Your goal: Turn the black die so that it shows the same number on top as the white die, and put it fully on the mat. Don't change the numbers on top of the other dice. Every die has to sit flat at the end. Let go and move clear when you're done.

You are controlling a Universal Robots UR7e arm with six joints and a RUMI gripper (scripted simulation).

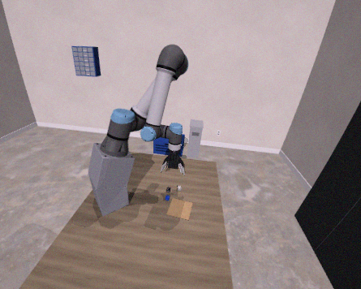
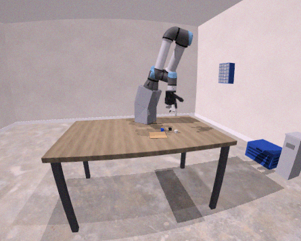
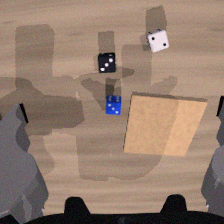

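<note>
The black die (image 3: 106,62) lies flat on the wooden table, showing three pips on top. The white die (image 3: 158,41) lies to its right, tilted in plan, showing two pips on top. A blue die (image 3: 113,104) lies just below the black one. The tan mat (image 3: 164,124) lies beside the blue die; no die is on it. In the top view the black die (image 1: 168,189), white die (image 1: 178,187), blue die (image 1: 167,197) and mat (image 1: 180,209) sit mid-table. My gripper (image 1: 173,166) hangs open and empty high above them; it also shows in the exterior view (image 2: 172,106).
The robot's grey base (image 1: 109,176) stands at the table's left side. A blue crate (image 2: 263,153) and a grey box (image 2: 291,154) stand on the floor off the table. The table edges lie far from the dice.
</note>
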